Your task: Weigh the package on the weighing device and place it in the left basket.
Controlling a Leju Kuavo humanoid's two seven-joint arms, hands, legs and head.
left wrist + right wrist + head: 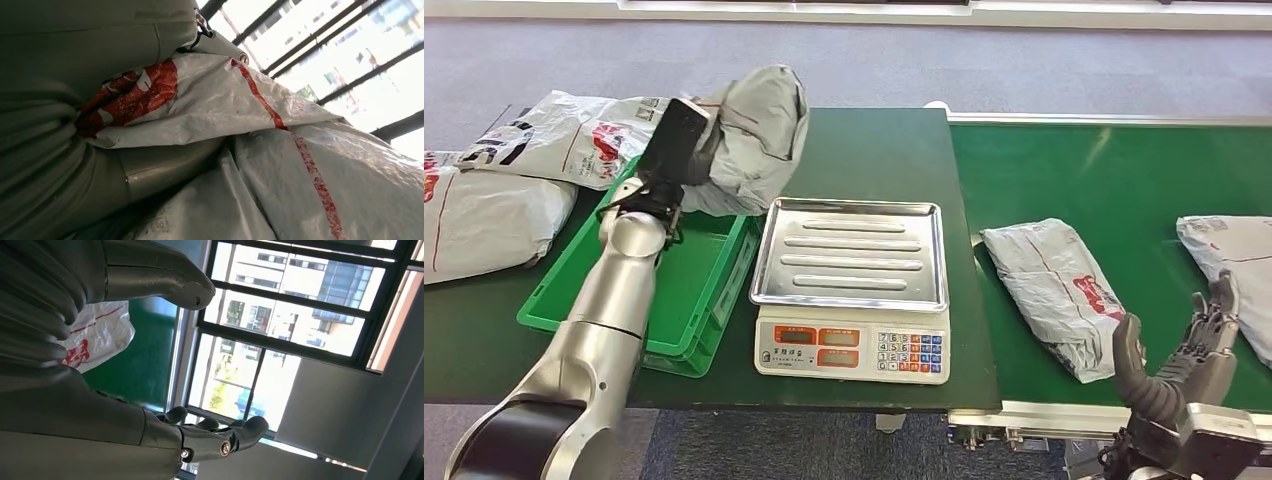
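My left hand (pixel 682 140) grips a grey plastic package (pixel 759 135) with red markings, lifted above the far end of the green basket (pixel 564 290). The left wrist view shows the same package (pixel 310 165) crumpled against my thumb (pixel 125 30). The weighing scale (pixel 852 290) stands right of the basket, its steel tray bare. My right hand (pixel 1184 355) hovers low at the near edge of the green conveyor (pixel 1074 170), fingers apart and holding nothing. Between thumb and fingers in the right wrist view, my right hand (pixel 150 415) leaves a wide gap.
Two more grey packages (pixel 1056 290) (pixel 1229 265) lie on the conveyor. Several white packages (pixel 544 135) are piled on the dark green table (pixel 874 150) left of the basket. Windows (pixel 280 320) fill the background of both wrist views.
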